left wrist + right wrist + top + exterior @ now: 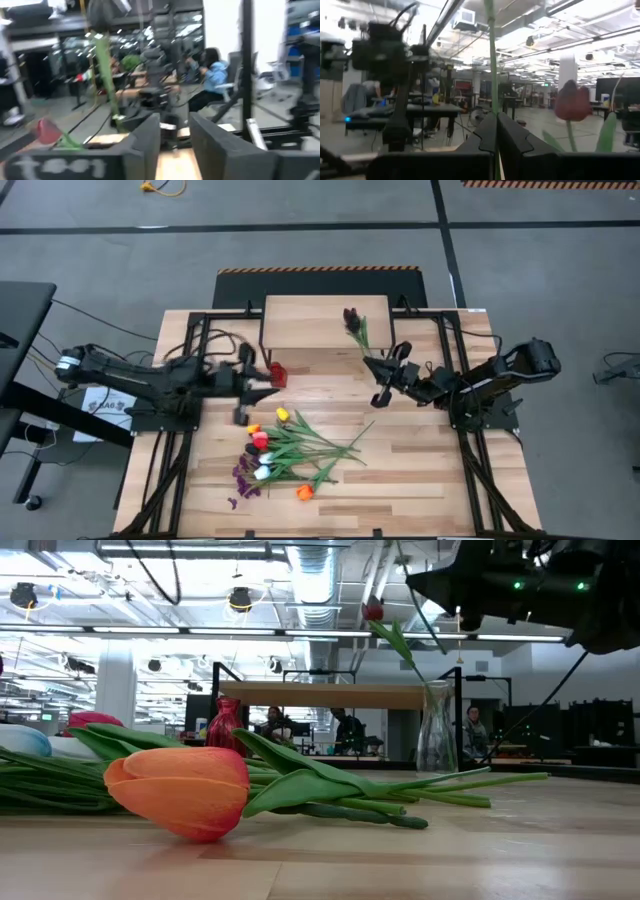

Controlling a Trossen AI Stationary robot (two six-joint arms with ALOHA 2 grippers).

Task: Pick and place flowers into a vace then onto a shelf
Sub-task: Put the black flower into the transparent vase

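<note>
Bunch of flowers (290,448) lies flat on the plank tabletop (420,470), mid-front; long axis runs roughly left–right, heads toward the left arm's side, green stems trailing toward the right arm's side. Heads visible: yellow, red, white, pink, purple sprigs, and an orange tulip (180,790) nearest the front edge, glossy smooth petals, on its side.

Clear glass vase (437,730) stands upright near the shelf (325,325), a light wood plank on thin black legs at the table's back. A dark maroon tulip (352,318) sits in the vase, stem leaning, head over the shelf's right end.

Right gripper (385,380) is near the vase, fingers (490,135) pressed together on a thin green stem (492,60) that runs upright between them.

Left gripper (262,380) hangs left of centre, fingers (150,132) a little apart, nothing seen pinched. Just beside it a red tulip (278,372), its stem pointing down and to the right in the left wrist view
</note>
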